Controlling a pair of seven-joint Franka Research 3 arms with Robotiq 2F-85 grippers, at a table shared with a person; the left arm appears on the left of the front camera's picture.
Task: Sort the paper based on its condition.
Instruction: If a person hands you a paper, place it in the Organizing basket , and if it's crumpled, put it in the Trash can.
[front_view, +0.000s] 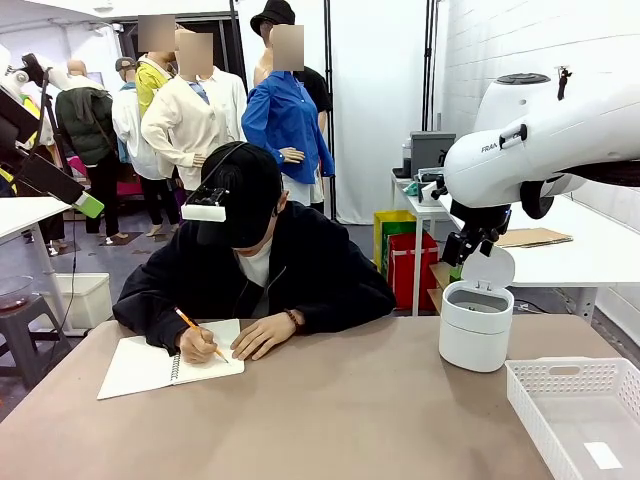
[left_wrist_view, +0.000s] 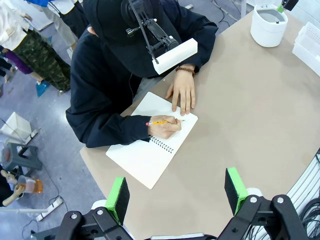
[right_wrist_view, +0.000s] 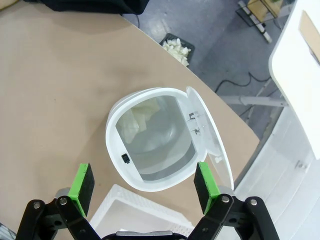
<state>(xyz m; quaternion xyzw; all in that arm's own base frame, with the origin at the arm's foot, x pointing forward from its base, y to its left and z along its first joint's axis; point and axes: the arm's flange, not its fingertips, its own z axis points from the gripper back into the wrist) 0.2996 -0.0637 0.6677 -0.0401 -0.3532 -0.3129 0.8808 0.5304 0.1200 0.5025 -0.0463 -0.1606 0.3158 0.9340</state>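
Right fingers (right_wrist_view: 82, 187) were spread wide and empty, hanging right over the open white bin (front_view: 475, 340) at the right of the tabletop (front_view: 350, 420). Crumpled paper (right_wrist_view: 134, 122) lay inside the bin against its wall. Left fingers (left_wrist_view: 118, 197) were also wide apart, holding nothing, high over the left side. A person at the far side wrote with a pencil (front_view: 192, 323) in a spiral notebook (front_view: 140, 368), far left. A white basket (front_view: 570, 372) sat near right, just beside the bin.
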